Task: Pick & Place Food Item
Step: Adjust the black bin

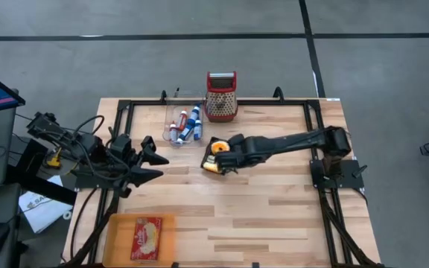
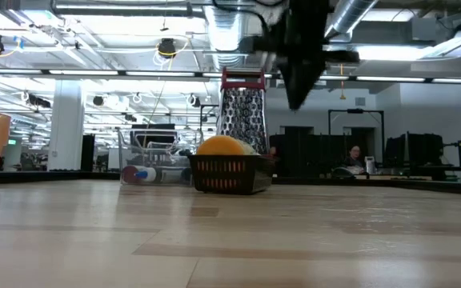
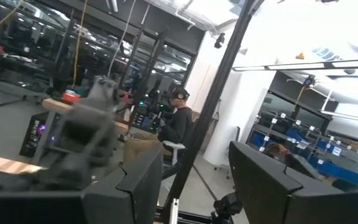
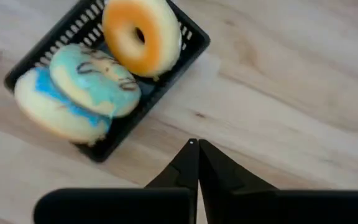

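Observation:
A black mesh basket (image 4: pixel 124 129) stands on the wooden table near its middle and holds three doughnuts: an orange one (image 4: pixel 140 32), a pale blue one with dark stripes (image 4: pixel 94 78) and a blue-and-white one (image 4: pixel 56 107). My right gripper (image 4: pixel 194 144) is shut and empty. It points steeply down over bare wood just beside the basket (image 1: pixel 209 165). In the low view it hangs well above the basket (image 2: pixel 229 174). My left gripper (image 1: pixel 155 158) waits open at the table's left side and points level into the room.
A metal grater (image 1: pixel 221 97) and a clear box of small bottles (image 1: pixel 186 123) stand at the far edge behind the basket. An orange tray (image 1: pixel 118 240) with a red packet (image 1: pixel 146 238) lies at the near left corner. Bare wood spreads over the near right half.

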